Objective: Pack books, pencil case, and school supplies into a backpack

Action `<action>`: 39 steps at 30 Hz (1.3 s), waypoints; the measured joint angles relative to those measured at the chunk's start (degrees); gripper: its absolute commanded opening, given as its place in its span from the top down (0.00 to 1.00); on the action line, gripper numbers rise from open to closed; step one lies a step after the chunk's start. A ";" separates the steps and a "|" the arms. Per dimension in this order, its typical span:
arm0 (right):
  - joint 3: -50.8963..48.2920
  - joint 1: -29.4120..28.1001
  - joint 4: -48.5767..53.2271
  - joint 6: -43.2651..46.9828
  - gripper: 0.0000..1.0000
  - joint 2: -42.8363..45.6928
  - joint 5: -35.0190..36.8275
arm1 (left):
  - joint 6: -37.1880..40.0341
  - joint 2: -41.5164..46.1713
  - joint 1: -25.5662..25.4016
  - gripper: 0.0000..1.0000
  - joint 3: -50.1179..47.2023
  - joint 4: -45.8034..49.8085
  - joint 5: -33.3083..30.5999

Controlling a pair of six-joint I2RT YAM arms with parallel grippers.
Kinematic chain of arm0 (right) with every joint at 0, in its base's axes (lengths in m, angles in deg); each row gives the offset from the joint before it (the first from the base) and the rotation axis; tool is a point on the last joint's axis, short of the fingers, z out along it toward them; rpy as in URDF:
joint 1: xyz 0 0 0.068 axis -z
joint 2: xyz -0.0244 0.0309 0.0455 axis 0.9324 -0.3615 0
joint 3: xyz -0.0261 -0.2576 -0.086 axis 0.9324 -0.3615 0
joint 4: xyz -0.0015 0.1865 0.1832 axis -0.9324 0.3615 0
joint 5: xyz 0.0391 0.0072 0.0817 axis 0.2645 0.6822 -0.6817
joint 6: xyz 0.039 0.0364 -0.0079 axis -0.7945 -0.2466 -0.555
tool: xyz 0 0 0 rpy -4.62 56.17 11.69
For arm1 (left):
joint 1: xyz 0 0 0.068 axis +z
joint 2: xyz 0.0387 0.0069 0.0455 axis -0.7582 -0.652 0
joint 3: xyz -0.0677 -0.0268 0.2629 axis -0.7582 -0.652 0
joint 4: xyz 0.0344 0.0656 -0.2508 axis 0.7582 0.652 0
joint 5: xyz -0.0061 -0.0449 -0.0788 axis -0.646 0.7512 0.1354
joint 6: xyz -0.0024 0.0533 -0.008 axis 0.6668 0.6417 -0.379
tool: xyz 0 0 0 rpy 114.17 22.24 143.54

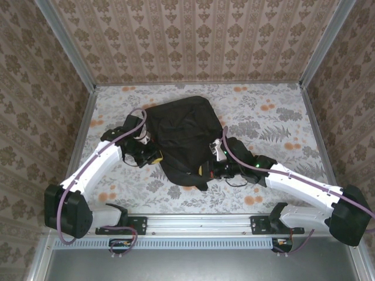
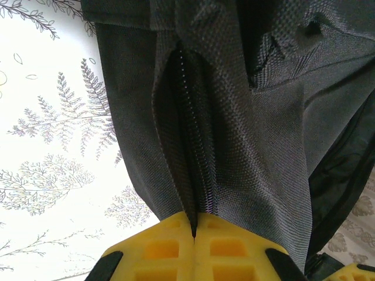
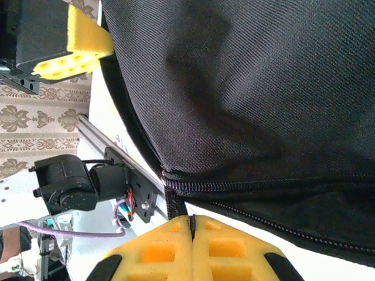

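Basically limp, light-looking backpack (image 1: 179,132) flat mid-desk (image 1: 275,129), left hand (image 2: 193,234) and right hand (image 3: 190,228) each pinched shut on cloth beside its zip (image 2: 190,146); best gripped at stiffer seam tape, not slack panels.

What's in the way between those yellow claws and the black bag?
Nothing visible. The left gripper and right gripper are each shut right on the fabric of the backpack, by its zip.

Black backpack (image 1: 179,132); white floral-print table (image 1: 275,126); yellow gripper pads (image 2: 176,252).
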 measured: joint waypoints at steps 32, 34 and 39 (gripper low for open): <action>12.00 5.44 15.93 11.93 1.00 -7.06 -7.08 | 12.35 1.44 0.52 1.00 0.35 5.53 -7.89; 13.86 5.38 15.26 10.86 0.80 -9.42 -8.79 | 12.39 1.44 -1.70 1.00 1.11 5.64 -9.07; 16.68 4.04 12.85 8.24 0.54 -13.44 -10.82 | 12.35 1.44 -3.23 1.00 1.44 5.70 -9.70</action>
